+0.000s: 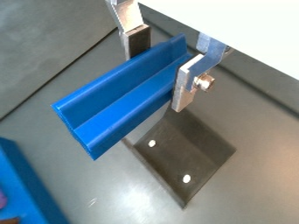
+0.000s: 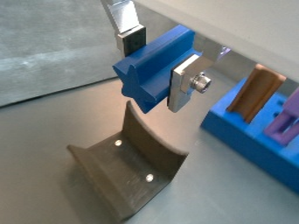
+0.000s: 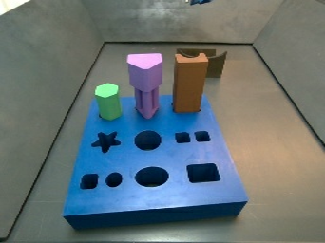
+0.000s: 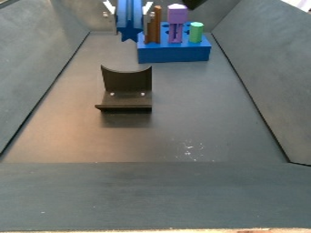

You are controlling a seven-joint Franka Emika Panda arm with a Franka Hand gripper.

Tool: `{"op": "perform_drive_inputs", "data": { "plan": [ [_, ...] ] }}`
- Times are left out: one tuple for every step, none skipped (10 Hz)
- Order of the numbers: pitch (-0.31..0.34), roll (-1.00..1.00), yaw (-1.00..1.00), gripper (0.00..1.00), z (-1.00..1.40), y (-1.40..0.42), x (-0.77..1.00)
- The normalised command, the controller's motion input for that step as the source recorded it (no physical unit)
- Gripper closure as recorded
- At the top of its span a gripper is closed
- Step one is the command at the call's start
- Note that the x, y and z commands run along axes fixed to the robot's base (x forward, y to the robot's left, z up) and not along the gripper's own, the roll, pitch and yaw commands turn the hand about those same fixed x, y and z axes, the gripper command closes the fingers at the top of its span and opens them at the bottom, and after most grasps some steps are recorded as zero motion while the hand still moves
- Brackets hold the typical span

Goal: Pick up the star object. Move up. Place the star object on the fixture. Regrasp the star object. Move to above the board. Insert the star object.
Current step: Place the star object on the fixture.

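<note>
My gripper is shut on the star object, a dark-blue star-section peg held crosswise between the silver fingers. It hangs in the air above the fixture. In a wrist view the gripper holds the star object over the curved fixture, with the board beside it. In a side view the star object is high above the fixture. The board shows its star hole; the fixture stands behind it.
On the board stand a green hexagonal peg, a purple peg and a tall orange-brown square peg. Grey walls slope up on both sides of the floor. The board lies past the fixture.
</note>
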Motion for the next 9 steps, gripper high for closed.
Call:
{"op": "perform_drive_inputs", "data": {
  "plan": [
    [0.222, -0.78, -0.14, 1.00, -0.01, 0.06, 0.25],
    [0.172, -0.57, -0.14, 1.00, -0.01, 0.06, 0.19],
    [0.141, -0.41, -0.14, 1.00, -0.01, 0.06, 0.15],
    [0.109, -0.25, -0.13, 1.00, -0.01, 0.04, 0.09],
    [0.085, -0.21, -0.13, 1.00, 0.00, 0.04, 0.08],
    [0.001, -1.00, -0.16, 1.00, -1.00, 0.08, 0.12],
    [-0.007, -1.00, -0.16, 1.00, -1.00, 0.08, 0.13],
    [0.012, -1.00, -0.15, 1.00, -1.00, 0.09, 0.14],
    [0.035, -1.00, -0.14, 1.00, -1.00, 0.09, 0.15]
  ]
}}
